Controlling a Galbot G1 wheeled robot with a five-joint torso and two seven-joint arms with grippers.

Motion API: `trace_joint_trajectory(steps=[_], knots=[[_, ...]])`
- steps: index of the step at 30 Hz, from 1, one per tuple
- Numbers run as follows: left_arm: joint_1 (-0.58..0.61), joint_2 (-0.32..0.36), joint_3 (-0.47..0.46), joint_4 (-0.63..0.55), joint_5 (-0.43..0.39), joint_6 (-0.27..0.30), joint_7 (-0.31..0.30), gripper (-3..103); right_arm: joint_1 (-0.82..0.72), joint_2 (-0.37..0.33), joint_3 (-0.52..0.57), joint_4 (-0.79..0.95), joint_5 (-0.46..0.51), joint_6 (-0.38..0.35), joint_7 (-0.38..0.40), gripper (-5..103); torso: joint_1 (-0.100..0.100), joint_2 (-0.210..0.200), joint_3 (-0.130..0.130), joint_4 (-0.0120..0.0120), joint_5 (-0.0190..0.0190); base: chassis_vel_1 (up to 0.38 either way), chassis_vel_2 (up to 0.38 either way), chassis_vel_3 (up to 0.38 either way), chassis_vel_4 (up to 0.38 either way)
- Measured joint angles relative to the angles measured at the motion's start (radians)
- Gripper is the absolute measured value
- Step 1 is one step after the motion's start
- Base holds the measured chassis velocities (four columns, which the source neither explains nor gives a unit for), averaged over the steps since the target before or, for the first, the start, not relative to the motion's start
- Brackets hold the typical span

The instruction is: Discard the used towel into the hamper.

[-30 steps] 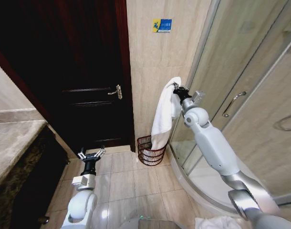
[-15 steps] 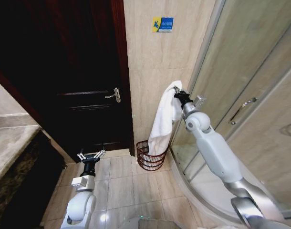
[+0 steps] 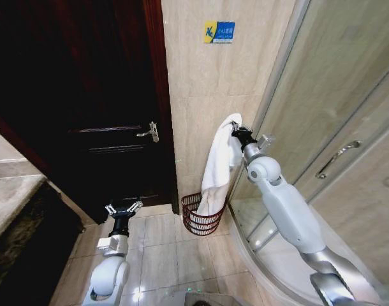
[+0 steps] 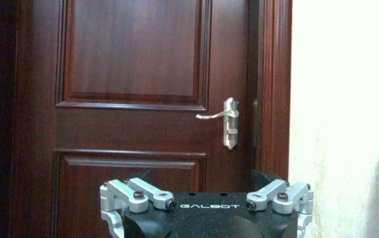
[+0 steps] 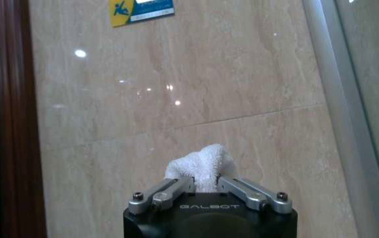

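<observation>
Towel (image 3: 218,162) hanging from right gripper (image 3: 234,131), lower end inside hamper (image 3: 201,215).
Clamped at top fold; left gripper (image 3: 123,209) spread wide, empty.

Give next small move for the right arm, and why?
Probably open the right end effector: it holds the towel by its top, and the lower end already hangs into the hamper. Left end effector idles low, open.

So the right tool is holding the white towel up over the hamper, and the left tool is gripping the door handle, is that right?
Not quite. The left tool hangs open low in front of the door, well short of the door handle, as the left wrist view shows. The right tool does hold the white towel above the hamper.
</observation>
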Motion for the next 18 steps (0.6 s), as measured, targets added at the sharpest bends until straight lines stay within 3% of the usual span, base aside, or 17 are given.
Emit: trace_joint_trajectory(steps=[10, 18], knots=[[0.003, -0.003, 0.016, 0.000, 0.010, -0.002, 0.000, 100, -0.046, 0.009, 0.016, 0.021, -0.012, 0.006, -0.002, 3, -0.027, -0.057, -0.031, -0.0002, 0.0000, 0.000, 0.000, 0.000, 0.000], [-0.005, -0.002, 0.027, 0.026, 0.023, -0.022, 0.004, 100, -0.071, 0.086, 0.028, -0.019, -0.087, 0.029, -0.027, 3, -0.050, -0.109, -0.059, -0.0001, -0.0002, 0.000, 0.000, 0.000, 0.000]])
